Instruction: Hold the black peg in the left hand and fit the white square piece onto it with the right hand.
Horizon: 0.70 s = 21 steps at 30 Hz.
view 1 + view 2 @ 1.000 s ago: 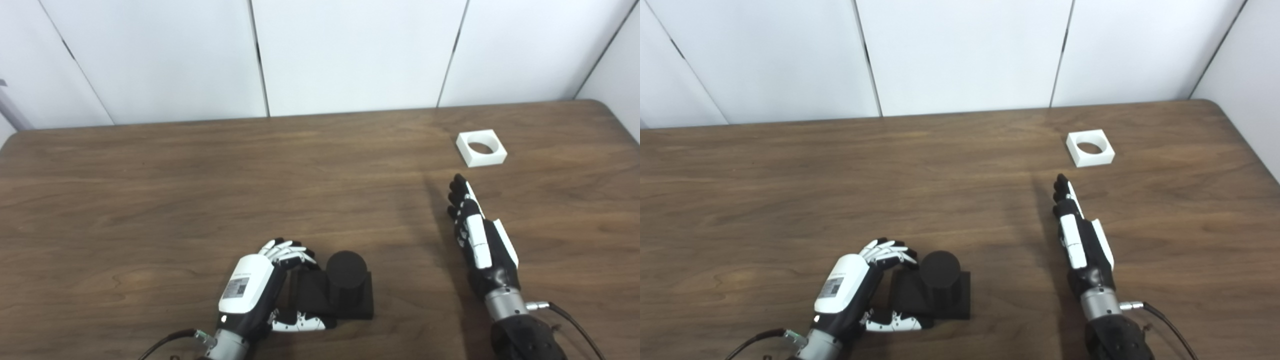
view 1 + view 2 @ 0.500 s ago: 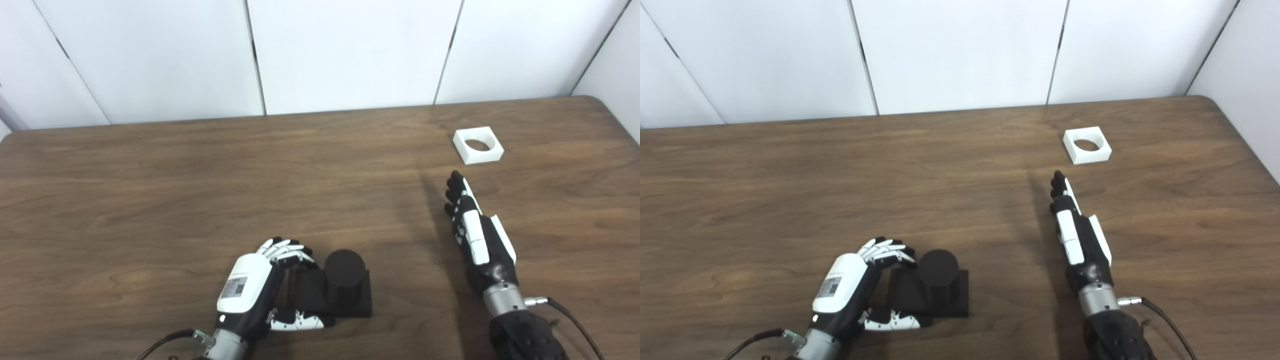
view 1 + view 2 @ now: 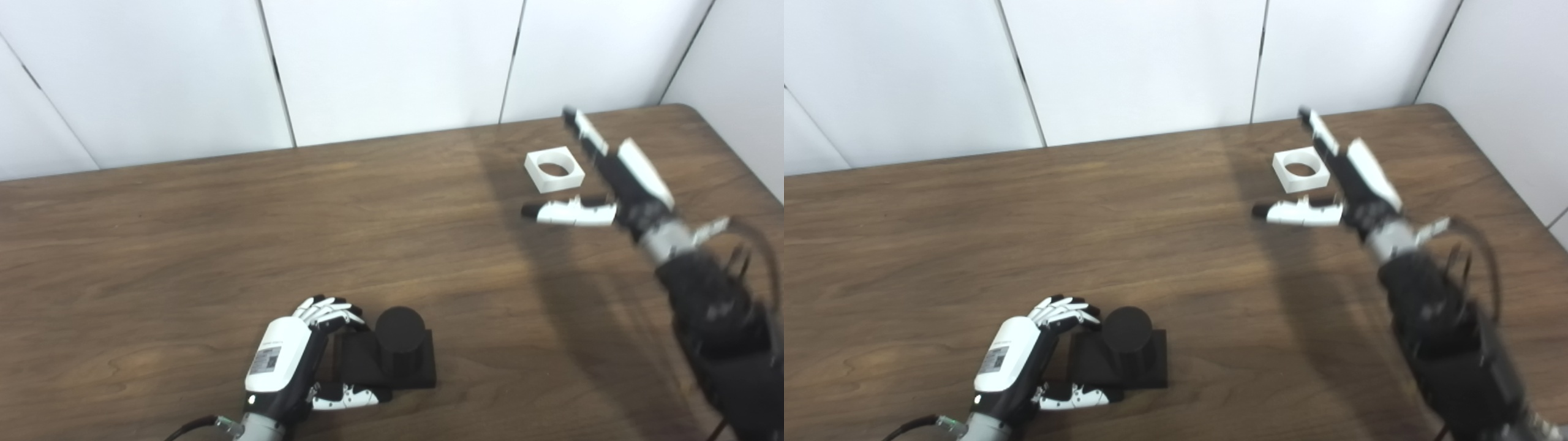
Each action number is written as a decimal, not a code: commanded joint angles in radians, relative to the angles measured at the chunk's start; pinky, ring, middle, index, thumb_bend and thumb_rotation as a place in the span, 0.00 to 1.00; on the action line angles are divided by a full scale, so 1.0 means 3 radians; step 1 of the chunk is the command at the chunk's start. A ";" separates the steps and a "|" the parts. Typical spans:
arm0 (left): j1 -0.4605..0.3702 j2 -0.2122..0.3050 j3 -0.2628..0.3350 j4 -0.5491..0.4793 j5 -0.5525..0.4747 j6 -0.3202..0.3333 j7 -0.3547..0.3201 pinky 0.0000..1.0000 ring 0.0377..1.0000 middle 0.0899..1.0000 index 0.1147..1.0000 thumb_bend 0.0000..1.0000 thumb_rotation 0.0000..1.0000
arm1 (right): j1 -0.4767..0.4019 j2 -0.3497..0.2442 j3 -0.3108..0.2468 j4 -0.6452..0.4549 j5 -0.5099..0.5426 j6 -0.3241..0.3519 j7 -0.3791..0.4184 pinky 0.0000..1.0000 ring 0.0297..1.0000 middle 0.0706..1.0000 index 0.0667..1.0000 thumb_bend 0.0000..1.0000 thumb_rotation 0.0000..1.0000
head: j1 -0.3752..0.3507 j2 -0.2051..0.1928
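Observation:
The black peg, a round post on a square black base, stands on the table near the front edge. My left hand is shut on its base from the left, fingers over the back edge and thumb along the front. The white square piece with a round hole lies flat at the far right of the table. My right hand is open, raised over the table just right of the white piece, fingers stretched away and thumb spread to the left. It holds nothing.
The brown wooden table ends at white wall panels at the back and at a rounded corner at the far right. A cable loops at my right wrist.
My right hand has risen and moved forward to the white piece, with its thumb now spread out. The camera has shifted to the right. My left hand stays on the peg base.

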 commanded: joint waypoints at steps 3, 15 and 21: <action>0.0005 0.0001 -0.0032 0.0176 -0.0016 0.0031 -0.0137 0.91 0.82 0.74 0.42 0.52 0.04 | -0.0283 -0.0234 0.0080 0.0149 -0.0394 -0.0001 0.0330 0.98 1.00 1.00 0.98 0.91 0.23 | -0.0217 -0.0020; -0.0037 -0.0053 -0.0029 0.0153 0.0033 0.0063 -0.0174 0.89 0.81 0.73 0.42 0.52 0.04 | -0.1107 -0.0554 0.0389 0.0990 -0.1193 -0.0002 0.0934 1.00 1.00 1.00 0.94 0.90 0.09 | -0.0419 -0.0075; -0.0019 -0.0067 -0.0029 0.0101 0.0066 0.0096 -0.0215 0.88 0.82 0.73 0.42 0.52 0.04 | -0.1473 -0.0836 0.0867 0.1370 -0.1543 -0.0142 0.1269 1.00 1.00 1.00 0.89 0.96 0.05 | -0.0437 -0.0090</action>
